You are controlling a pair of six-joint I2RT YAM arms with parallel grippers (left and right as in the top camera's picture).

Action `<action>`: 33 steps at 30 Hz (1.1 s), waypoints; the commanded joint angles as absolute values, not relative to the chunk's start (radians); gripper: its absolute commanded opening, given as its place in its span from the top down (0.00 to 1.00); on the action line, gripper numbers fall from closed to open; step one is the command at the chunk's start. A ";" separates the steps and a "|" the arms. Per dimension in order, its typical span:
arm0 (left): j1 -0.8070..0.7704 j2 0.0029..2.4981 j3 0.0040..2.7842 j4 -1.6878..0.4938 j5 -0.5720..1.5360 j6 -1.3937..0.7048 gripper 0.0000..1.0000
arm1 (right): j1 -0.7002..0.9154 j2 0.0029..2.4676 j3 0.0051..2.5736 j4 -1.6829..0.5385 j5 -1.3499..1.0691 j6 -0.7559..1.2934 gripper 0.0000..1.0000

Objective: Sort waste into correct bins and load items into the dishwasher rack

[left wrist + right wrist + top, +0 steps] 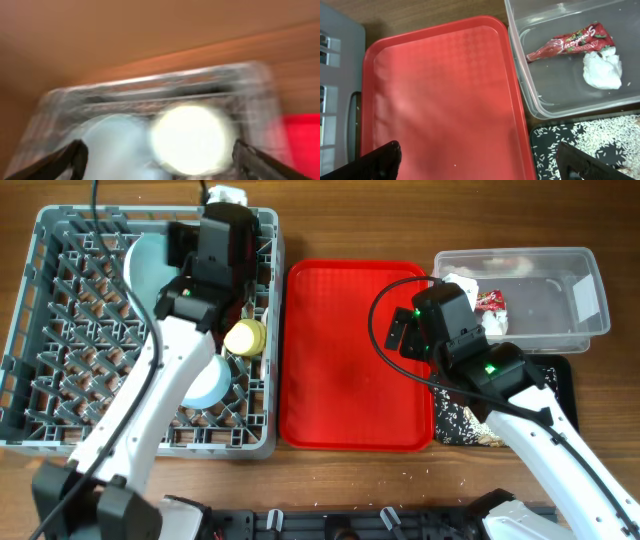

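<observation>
The grey dishwasher rack stands at the left and holds the pale blue plate, the yellow cup and a pale bowl. My left gripper hovers over the rack's far side. In the blurred left wrist view it is open and empty above the rack. My right gripper, also in its wrist view, is open and empty over the red tray's right edge. The clear tub holds the red wrapper and white tissue. The black tray holds crumbs. Spoon and fork do not show.
The red serving tray lies between the rack and the bins, with one tiny speck on it. The black tray sits in front of the tub, partly under my right arm. A white part of my left gripper shows at the rack's far edge.
</observation>
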State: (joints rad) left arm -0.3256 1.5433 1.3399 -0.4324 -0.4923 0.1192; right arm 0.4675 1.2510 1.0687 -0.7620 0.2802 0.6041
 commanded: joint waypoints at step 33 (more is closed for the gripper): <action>-0.323 1.523 1.339 -0.481 0.209 -0.281 0.00 | 0.313 0.374 1.044 -0.766 0.282 0.606 0.00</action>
State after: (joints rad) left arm -0.3264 1.5288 1.3399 -0.4828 0.1928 -0.2691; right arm 0.3958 0.4671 1.0687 -0.7631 0.2741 0.6041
